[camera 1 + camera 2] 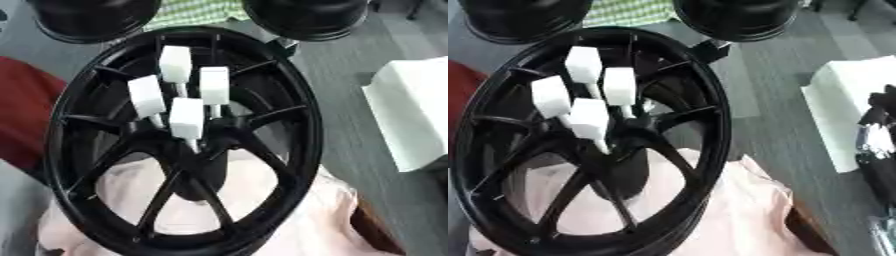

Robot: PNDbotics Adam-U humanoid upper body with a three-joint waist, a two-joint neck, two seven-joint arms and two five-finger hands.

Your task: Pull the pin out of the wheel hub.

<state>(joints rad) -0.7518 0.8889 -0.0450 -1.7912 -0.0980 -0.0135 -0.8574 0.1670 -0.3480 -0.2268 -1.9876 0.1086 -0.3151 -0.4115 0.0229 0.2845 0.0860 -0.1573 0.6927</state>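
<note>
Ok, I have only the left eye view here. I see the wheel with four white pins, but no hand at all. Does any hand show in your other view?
Observer: Yes. The right eye view shows the right hand at the picture's right edge, black and silver, in front of the white box.
Operator: Is it touching the wheel or a pin?
Observer: No. In that view it is apart from the wheel. A strip of bare grey surface lies between them, and the hand is nowhere near the white pins in the hub.
</note>
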